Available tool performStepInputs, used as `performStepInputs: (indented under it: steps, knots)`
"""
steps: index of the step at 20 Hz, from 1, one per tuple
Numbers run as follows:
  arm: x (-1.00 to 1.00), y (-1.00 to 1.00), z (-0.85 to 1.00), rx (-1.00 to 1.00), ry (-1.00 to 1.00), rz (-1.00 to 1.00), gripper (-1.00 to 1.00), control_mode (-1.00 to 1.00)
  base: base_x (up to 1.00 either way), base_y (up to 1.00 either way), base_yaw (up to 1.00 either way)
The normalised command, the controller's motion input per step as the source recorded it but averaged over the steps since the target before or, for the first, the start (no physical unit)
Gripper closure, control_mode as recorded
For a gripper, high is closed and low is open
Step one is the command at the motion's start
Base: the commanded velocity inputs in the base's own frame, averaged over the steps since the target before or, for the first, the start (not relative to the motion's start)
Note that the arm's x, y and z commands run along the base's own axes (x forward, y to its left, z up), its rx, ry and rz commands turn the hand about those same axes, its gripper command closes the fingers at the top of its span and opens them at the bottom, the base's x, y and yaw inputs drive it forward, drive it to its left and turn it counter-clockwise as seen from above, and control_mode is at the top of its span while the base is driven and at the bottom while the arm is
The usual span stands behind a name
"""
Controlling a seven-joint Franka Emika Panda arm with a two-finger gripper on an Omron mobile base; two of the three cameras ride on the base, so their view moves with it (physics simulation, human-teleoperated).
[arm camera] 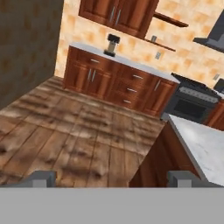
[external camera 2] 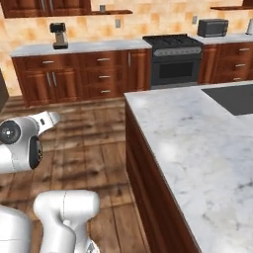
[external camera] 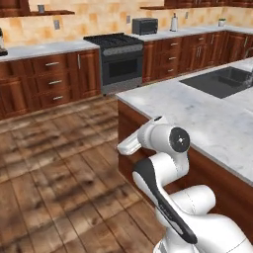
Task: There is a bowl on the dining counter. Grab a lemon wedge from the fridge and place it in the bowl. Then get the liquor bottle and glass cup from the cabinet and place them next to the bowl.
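Observation:
My gripper (arm camera: 112,179) is open with nothing between its two grey fingertips (arm camera: 41,177), and it looks out over the wooden floor toward the wall cabinets. The arm is folded close above the base beside the marble dining counter (external camera: 207,116) (external camera 2: 197,148) (arm camera: 203,146). Brown upper cabinet doors (arm camera: 118,15) (external camera 2: 44,6) hang shut on the far wall. A tall dark surface (arm camera: 26,48) fills the left of the hand view; I cannot tell what it is. The bowl, lemon wedge, fridge, liquor bottle and glass cup are out of view.
A black stove (external camera: 121,62) (external camera 2: 175,59) stands in the row of brown base cabinets. A coffee maker (external camera 2: 60,35) (arm camera: 113,45) and a toaster oven (external camera: 145,25) sit on the back counter. A dark sink (external camera: 220,81) is set in the island. Open wooden floor (external camera: 54,163) lies left.

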Motion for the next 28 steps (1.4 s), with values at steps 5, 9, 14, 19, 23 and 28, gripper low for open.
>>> performStepInputs:
  steps: [5, 9, 14, 19, 23, 28]
  knots:
    - [0.00, 0.00, 0.00, 0.00, 0.00, 0.00, -1.00, 1.00, 1.00, 0.79, -0.21]
    - [0.00, 0.00, 0.00, 0.00, 0.00, 0.00, -1.00, 1.00, 1.00, 0.95, -0.04]
    - [0.00, 0.00, 0.00, 0.00, 0.00, 0.00, -1.00, 1.00, 1.00, 0.83, 0.00]
    - [0.00, 0.00, 0.00, 0.00, 0.00, 0.00, -1.00, 1.00, 1.00, 0.75, 0.00]
    - [0.00, 0.00, 0.00, 0.00, 0.00, 0.00, -1.00, 1.00, 1.00, 0.70, -0.01]
    - [0.00, 0.00, 0.00, 0.00, 0.00, 0.00, -1.00, 1.00, 1.00, 0.70, -0.01]
